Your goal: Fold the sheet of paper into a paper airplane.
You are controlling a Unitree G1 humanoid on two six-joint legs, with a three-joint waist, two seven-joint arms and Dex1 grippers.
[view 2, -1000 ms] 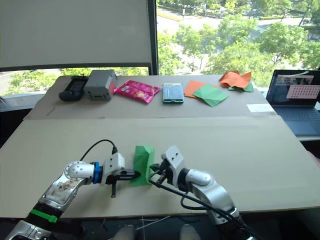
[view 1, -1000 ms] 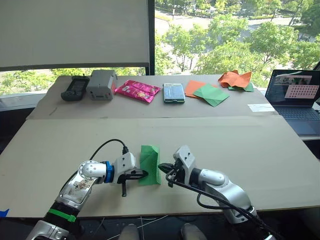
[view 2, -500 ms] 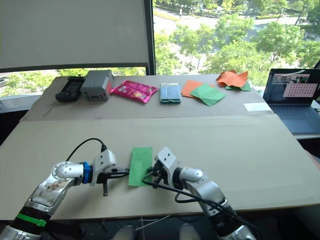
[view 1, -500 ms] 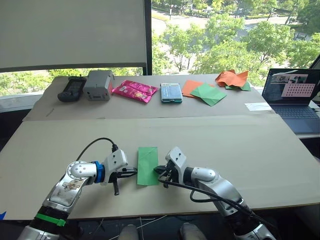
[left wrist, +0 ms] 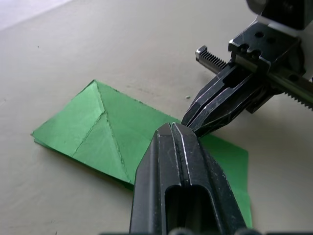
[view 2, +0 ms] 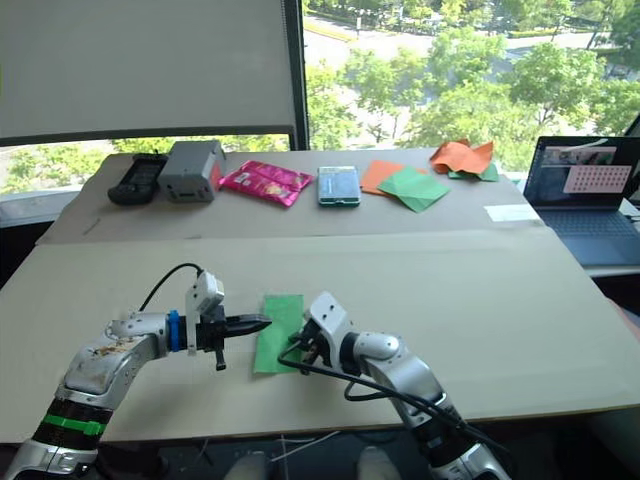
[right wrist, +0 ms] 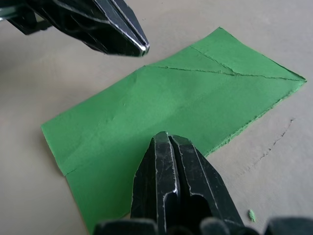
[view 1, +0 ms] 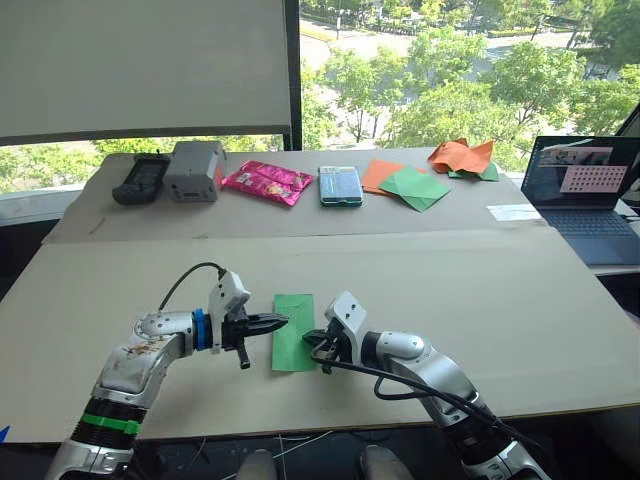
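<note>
Both my pincers are clenched empty, left pincer [view 1: 283, 320] and right pincer [view 1: 308, 337]. The sheet of paper [view 1: 292, 331] lies flat on the desk [view 1: 480, 290]. It looks thin and floppy; I'd pinch an edge.

We reach both silver arms inward over the table so that our two black two-fingered grippers point toward each other, tips near but apart. Our left gripper [view 1: 272, 322] is held level above the surface with its wrist turned so the fingers stack, and they are pressed together with nothing between them, as the left wrist view shows. Our right gripper [view 1: 312, 339] sits lower, its forearm angled in from the right with a black cable looping under the wrist, and its fingers [right wrist: 168, 161] are likewise closed together on nothing.
</note>
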